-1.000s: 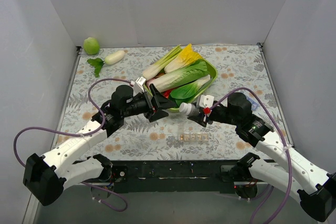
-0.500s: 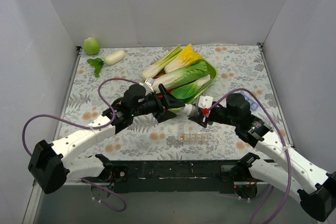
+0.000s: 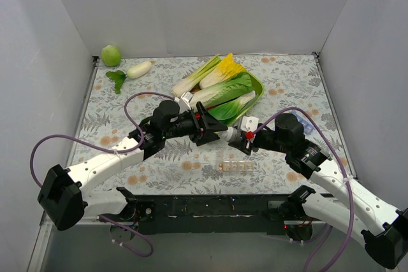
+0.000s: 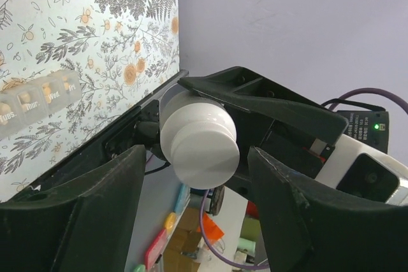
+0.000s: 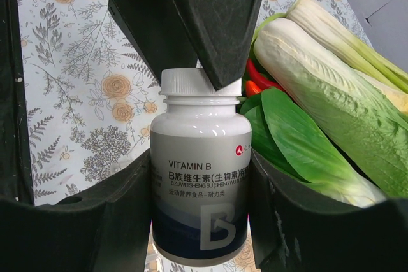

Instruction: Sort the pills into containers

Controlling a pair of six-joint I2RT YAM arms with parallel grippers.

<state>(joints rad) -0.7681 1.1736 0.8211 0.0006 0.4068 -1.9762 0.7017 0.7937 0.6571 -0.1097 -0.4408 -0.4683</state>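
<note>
Two grippers meet above the desk on the near side of the green bowl of vegetables. The right gripper is clamped on a white bottle labelled VITAMIN B, with one finger pressed against each side of the body. It holds the bottle roughly level, just off the bowl's near rim, with the cap pointing toward the left arm. The left gripper is spread apart. Its two fingers stand on either side of the white screw cap, and the left wrist view shows a narrow gap on each side, so they do not touch it. The containers, a short translucent strip of square compartments in a row, lie flat on the desk on the bowl's near side, below the held bottle and apart from it. Their lids carry day abbreviations; small tan pills can be seen inside. A round green fruit and a white radish lie well to the left of the bowl, by the back wall.
</note>
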